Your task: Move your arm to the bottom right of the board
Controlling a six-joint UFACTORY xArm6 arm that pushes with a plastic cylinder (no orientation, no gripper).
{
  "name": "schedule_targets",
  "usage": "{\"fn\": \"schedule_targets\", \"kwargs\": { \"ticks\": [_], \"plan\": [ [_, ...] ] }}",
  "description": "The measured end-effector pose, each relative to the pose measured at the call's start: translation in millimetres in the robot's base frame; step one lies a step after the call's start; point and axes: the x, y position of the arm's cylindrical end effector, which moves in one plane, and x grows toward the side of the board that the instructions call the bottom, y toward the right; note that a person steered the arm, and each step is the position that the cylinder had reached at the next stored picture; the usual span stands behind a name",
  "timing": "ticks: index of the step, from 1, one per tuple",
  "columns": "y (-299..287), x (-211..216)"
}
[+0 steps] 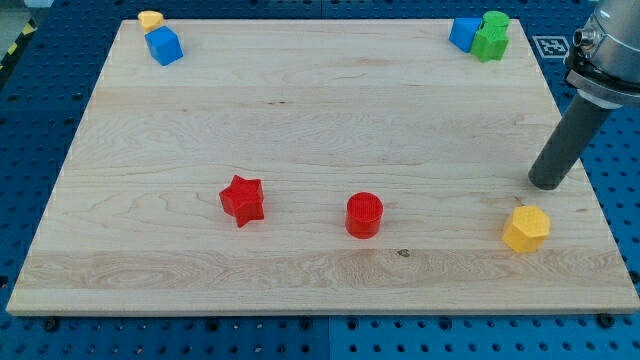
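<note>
My tip (546, 184) rests on the wooden board (300, 110) near its right edge, in the lower right part. A yellow hexagonal block (526, 229) lies just below and slightly left of the tip, apart from it. A red cylinder (364, 215) and a red star (242, 199) lie at the lower middle, far to the tip's left.
A blue block (163, 46) and a small yellow block (150, 19) sit at the top left corner. A blue block (464, 33) and a green block (492, 36) touch at the top right corner. A blue pegboard (610, 150) surrounds the board.
</note>
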Motion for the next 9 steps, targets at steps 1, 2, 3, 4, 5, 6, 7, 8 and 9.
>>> {"fn": "schedule_targets", "kwargs": {
  "ticks": [1, 2, 3, 4, 5, 6, 7, 8, 9],
  "plan": [
    [0, 24],
    [3, 30],
    [3, 31],
    [14, 39],
    [17, 62],
    [17, 84],
    [17, 105],
    [17, 106],
    [17, 109]
  ]
}}
